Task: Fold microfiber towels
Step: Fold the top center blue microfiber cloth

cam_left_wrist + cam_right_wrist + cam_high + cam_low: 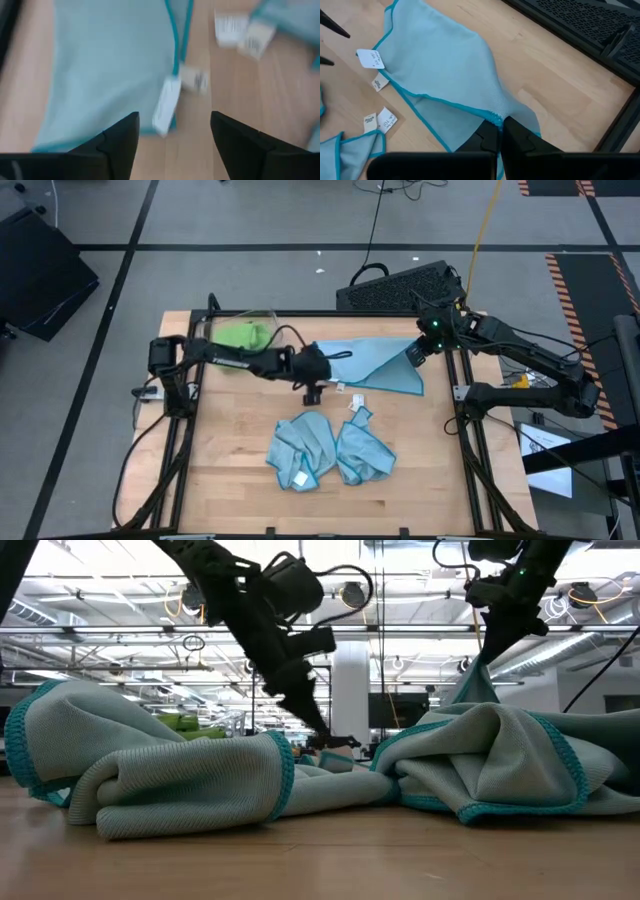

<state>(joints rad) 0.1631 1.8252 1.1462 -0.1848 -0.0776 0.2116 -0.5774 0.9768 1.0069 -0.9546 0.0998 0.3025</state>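
The light blue square microfiber towel [375, 363] stretches along the bench's far edge, its right corner clenched by the right gripper [501, 131], its tagged near-left corner just beneath the released left gripper [172, 131].

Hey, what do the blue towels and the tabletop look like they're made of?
Blue towels: a soft, plush microfiber-type cloth, judging by the fine ribbed pile and thick rounded folds in the low view; the edges carry darker teal stitching. The right gripper pinches one, and it drapes limply.
Tabletop: looks like light wood, butcher-block style, with visible strips and grain and a smooth, slightly satin finish.
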